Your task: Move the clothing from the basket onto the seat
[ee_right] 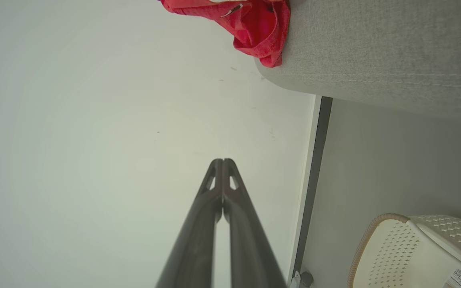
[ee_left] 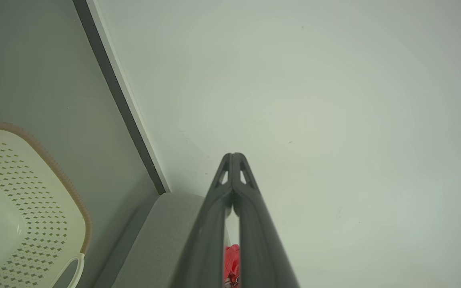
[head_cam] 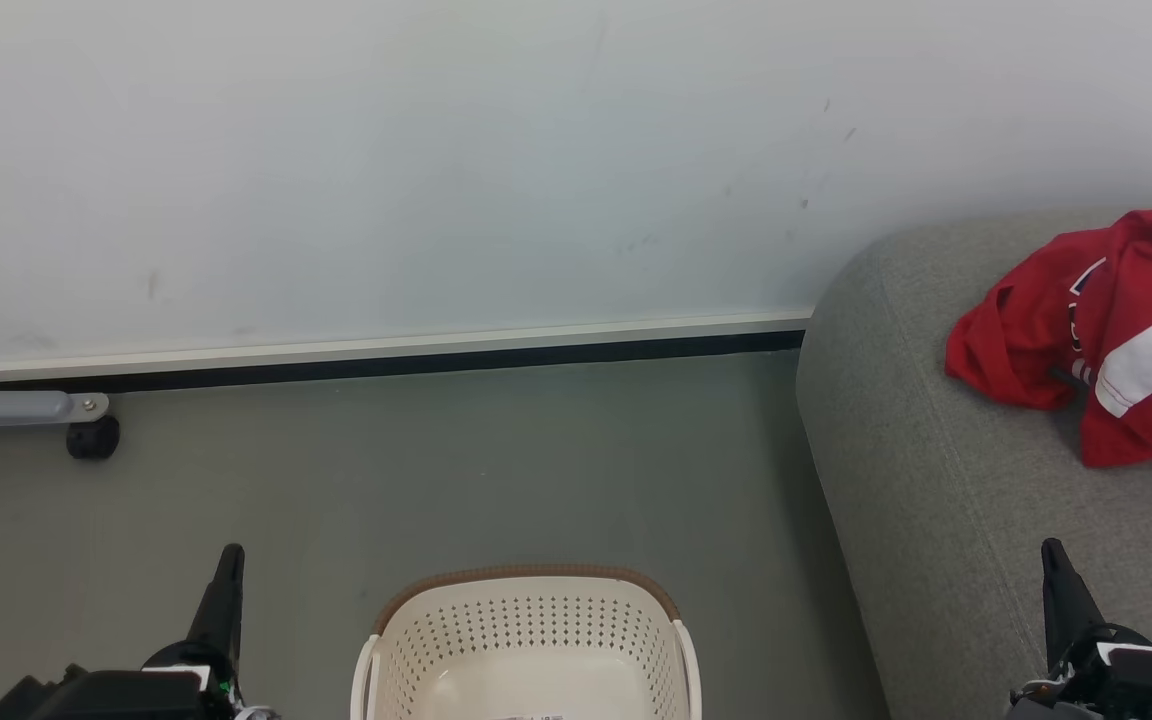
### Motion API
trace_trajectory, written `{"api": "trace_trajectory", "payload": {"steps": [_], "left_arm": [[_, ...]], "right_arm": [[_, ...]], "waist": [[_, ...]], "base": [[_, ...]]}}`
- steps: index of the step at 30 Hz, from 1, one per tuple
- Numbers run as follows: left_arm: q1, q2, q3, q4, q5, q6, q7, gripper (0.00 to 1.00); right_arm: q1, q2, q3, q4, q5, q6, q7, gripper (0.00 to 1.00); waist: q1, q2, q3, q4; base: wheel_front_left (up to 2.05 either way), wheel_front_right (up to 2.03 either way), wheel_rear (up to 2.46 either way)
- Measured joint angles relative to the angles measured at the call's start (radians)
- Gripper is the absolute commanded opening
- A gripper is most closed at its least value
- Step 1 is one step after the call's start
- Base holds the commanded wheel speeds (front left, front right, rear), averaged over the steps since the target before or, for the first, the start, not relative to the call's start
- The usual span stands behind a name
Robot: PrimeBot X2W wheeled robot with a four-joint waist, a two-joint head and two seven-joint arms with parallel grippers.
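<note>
Caster [head_cam: 93, 437]: a black wheel on a grey leg, far left, on the floor [head_cam: 436, 470] by the skirting board [head_cam: 386, 355].
My left gripper [head_cam: 230, 552]: low at the left over the floor, beside the basket; my fingers are pressed together tip to tip with nothing between them.
Basket [head_cam: 531, 625]: cream, perforated, brown-rimmed, standing on the floor between my two grippers; a barcode label [ee_right: 460, 277] shows on its pale bottom.
Seat [head_cam: 926, 500]: grey woven upholstery right of the basket, its rounded corner at the wall.
My right gripper [head_cam: 1052, 548]: low at the right over the seat, fingertips closed on each other, gripping nothing.
Clothing [head_cam: 1126, 320]: a crumpled red heap with a broad white stripe, lying on the seat at the far right, well apart from the basket.
</note>
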Motion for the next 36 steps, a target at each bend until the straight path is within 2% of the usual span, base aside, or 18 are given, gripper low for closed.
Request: {"api": "trace_trajectory", "payload": {"steps": [36], "left_arm": [[0.0,-0.001,0.001,0.001,-0.004,0.0,0.0,0.0]], "right_arm": [[-0.002,0.001,0.0,0.0,0.0,0.004,0.0,0.0]], "waist": [[-0.0001,0.0,0.0,0.0]], "base": [[0.0,0.0,0.0]]}}
